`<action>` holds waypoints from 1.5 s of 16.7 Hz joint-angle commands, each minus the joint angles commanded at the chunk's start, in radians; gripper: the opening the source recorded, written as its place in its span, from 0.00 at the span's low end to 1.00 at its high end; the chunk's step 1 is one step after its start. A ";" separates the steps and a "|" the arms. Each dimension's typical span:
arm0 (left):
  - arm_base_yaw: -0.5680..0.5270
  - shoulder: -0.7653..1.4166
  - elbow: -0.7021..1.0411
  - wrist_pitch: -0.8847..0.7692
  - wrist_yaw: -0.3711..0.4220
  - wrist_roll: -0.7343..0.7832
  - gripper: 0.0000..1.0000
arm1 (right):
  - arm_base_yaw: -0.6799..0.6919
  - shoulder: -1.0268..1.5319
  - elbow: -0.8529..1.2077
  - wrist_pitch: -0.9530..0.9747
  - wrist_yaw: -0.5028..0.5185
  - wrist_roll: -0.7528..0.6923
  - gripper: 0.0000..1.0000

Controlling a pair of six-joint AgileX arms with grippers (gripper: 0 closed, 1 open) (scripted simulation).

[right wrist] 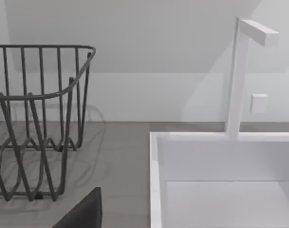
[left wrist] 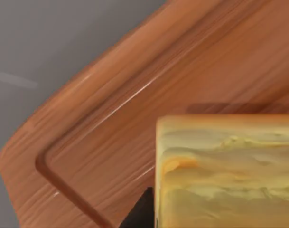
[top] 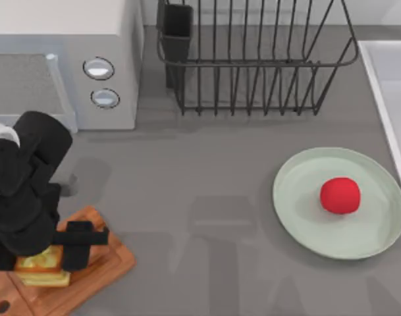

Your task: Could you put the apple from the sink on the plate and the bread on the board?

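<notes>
The grey table (top: 207,197) carried a board (top: 101,266) at its front left corner, a plate (top: 371,234) near the right edge, a rack (top: 253,59) and a microwave (top: 68,59) along the back.

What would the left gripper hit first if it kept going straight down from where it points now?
Likely the bread between the left gripper fingers, with the board right beneath it; whether the bread already rests on the board is unclear.

Hidden and cropped bits
Left hand (top: 62,253) covers most of the bread (top: 42,266), so its grip can't be read; board (top: 88,280) runs off the bottom-left corner, sink (top: 391,99) off the right edge.
</notes>
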 joint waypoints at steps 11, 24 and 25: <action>0.000 0.000 0.000 0.000 0.000 0.000 0.98 | 0.000 0.000 0.000 0.000 0.000 0.000 1.00; 0.016 -0.064 -0.025 0.035 0.003 0.010 1.00 | 0.000 0.000 0.000 0.000 0.000 0.000 1.00; 0.025 -0.105 -0.042 0.058 0.003 0.016 1.00 | 0.000 0.000 0.000 0.000 0.000 0.000 1.00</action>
